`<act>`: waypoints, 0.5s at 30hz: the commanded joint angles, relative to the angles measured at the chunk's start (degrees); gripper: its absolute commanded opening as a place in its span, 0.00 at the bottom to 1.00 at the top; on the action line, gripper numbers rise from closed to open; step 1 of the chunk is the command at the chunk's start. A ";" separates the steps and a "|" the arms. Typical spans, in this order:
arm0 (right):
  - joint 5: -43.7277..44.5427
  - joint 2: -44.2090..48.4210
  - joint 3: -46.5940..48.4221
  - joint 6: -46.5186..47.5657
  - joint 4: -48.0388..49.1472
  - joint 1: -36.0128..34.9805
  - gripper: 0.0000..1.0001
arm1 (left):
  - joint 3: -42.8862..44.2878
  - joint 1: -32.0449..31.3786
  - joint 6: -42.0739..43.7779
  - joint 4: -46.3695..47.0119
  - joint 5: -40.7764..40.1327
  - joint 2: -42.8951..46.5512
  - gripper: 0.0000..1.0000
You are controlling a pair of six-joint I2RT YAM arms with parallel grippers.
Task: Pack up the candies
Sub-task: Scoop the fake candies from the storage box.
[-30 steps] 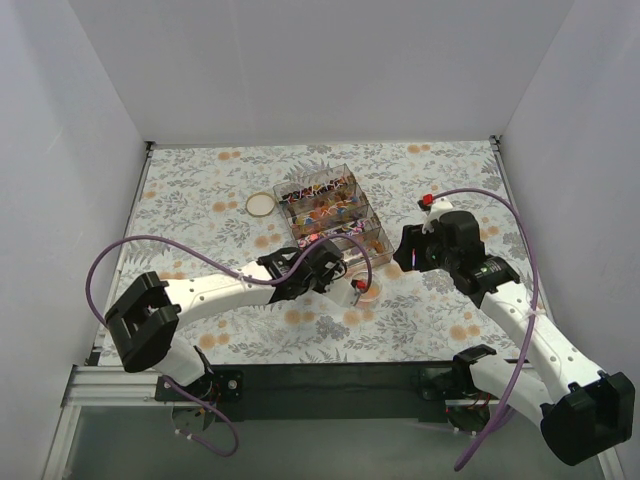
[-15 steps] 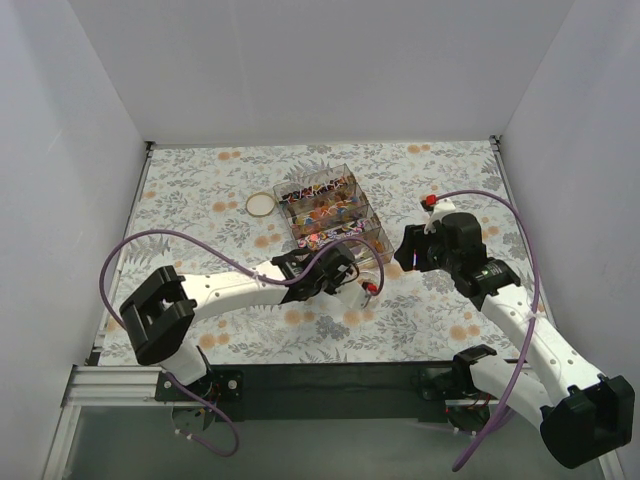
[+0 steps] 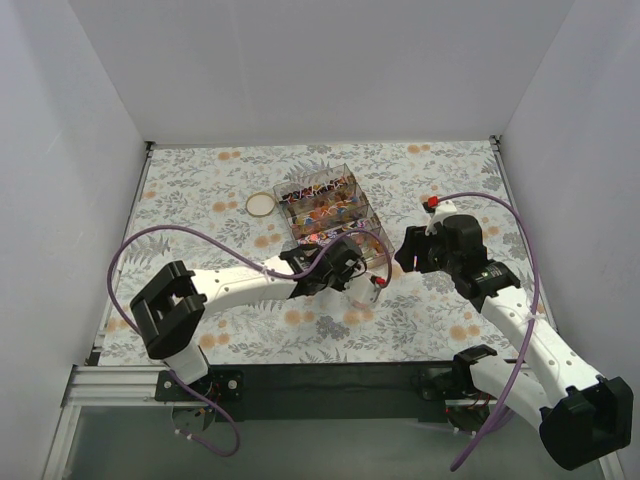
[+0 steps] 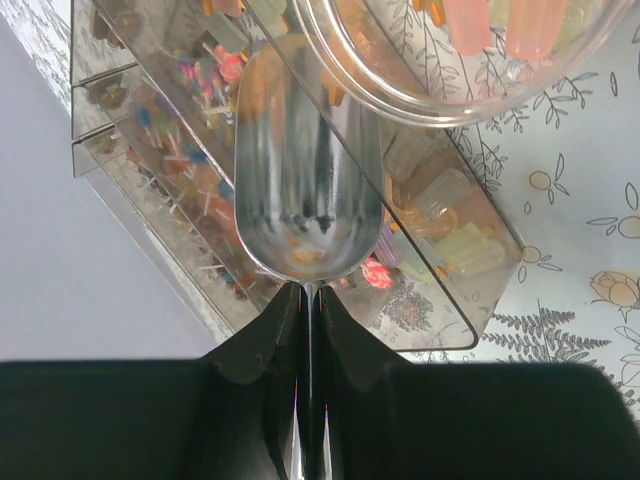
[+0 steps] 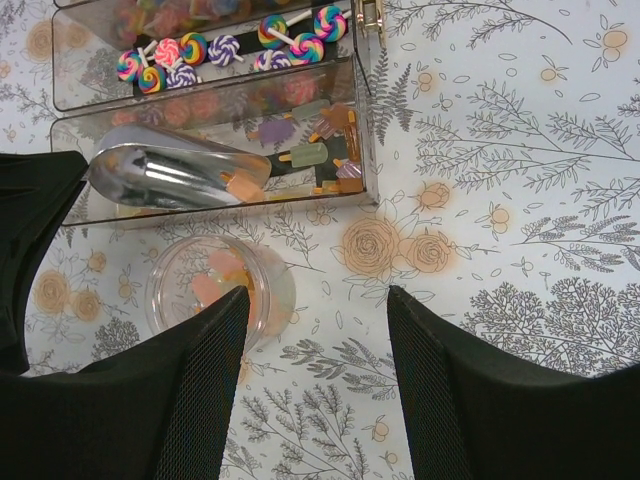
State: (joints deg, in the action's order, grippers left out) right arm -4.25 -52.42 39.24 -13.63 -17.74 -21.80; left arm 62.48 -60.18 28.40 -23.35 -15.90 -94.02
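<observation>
The left end effector is clamped on the handle of a metal scoop lying in the near compartment of the clear box among the candies, its arm stretched low rightward, while the right end effector hangs spread wide near the jar.

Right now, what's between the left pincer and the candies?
A shiny metal scoop, held by the left pincer, reaches toward the candies; the left wrist view shows it.
</observation>
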 commanded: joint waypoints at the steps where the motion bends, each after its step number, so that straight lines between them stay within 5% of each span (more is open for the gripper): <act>1: -0.49 0.92 -0.31 -0.52 2.71 0.44 0.64 | 2.20 -0.90 -1.86 -3.62 7.81 -1.25 0.00; 15: 3.46 -4.42 -0.84 -2.97 3.58 2.37 0.63 | 11.96 -0.90 -17.74 -16.36 12.91 -10.22 0.00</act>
State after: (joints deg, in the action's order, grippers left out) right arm -3.09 -53.93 38.46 -14.76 -16.67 -20.53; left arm 73.41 -59.90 18.06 -30.89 -14.04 -101.23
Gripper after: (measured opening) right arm 0.633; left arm 0.107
